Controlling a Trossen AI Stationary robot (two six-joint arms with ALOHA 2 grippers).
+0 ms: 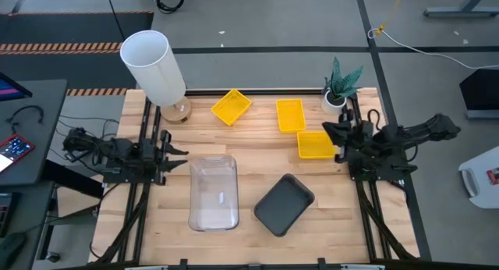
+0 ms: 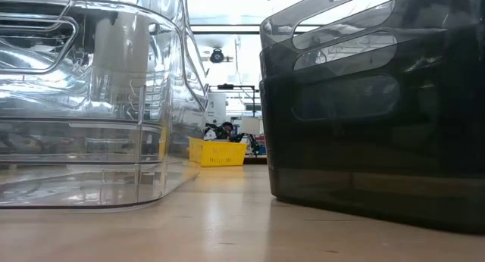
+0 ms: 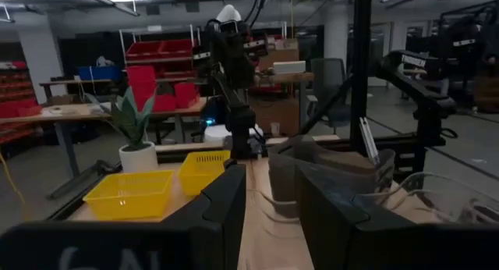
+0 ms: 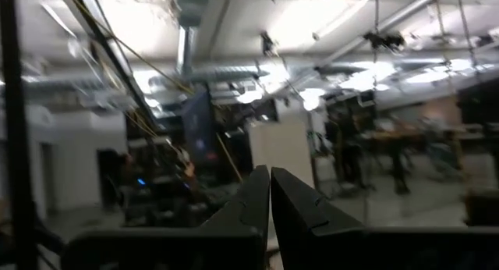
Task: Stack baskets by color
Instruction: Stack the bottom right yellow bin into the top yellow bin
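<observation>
The right gripper (image 1: 334,137) hangs at the right edge of the table with its fingers pressed together and nothing between them, as its own wrist view confirms. Just to its left in the high view lies a yellow basket (image 1: 315,144), well below the fingertips, its long axis running left to right. A second yellow basket (image 1: 290,115) sits just above it, long axis running top to bottom, and a third yellow basket (image 1: 231,106) lies tilted further toward the upper centre. The right arm is plainly the nearer one for gathering these three.

The left gripper (image 1: 173,151) waits at the left edge, jaws partly apart and empty. The clear baskets (image 1: 213,193) appear already nested in the lower centre, just right of it, and the dark grey baskets (image 1: 284,204) sit tilted beside them. The yellow set looks like the remaining work.
</observation>
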